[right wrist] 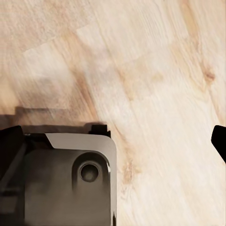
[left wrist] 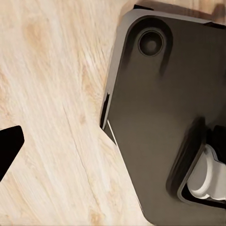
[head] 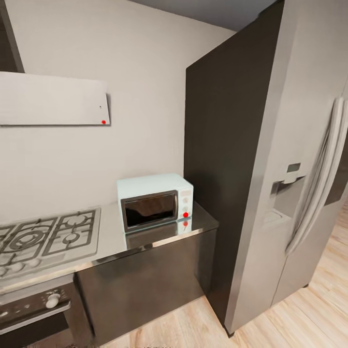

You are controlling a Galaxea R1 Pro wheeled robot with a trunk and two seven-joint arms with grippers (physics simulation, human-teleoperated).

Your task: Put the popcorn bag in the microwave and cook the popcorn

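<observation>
While the base is on its way across the kitchen, the microwave [head: 155, 201] is seen in the head view at the far right end of the countertop [head: 111, 239], set back against the wall and just beside the tall dark side panel [head: 220, 159] of the fridge [head: 299, 183]. Its dark glass door is shut and faces the room, so it can be reached from the front once the base is brought closer. The knobs and a red dot sit on its right strip, on the side nearest the fridge. A gas hob [head: 46, 239] is let into the steel to its left, with a hood [head: 53, 99] on the wall above and an oven [head: 34, 314] below. No popcorn bag is to be made out on the stretch of countertop shown, so its place cannot be told; it is judged that it must be found elsewhere before the microwave is of use.

Both arms appear to be carried low, which suits travel: each wrist camera looks down on the wooden floor [right wrist: 155, 94] and on a corner of the robot's dark base [left wrist: 160, 127]. Of the grippers, a dark fingertip is caught at the picture edge in each wrist view, and nothing is seen held, but whether the jaws are spread or closed cannot be told.
</observation>
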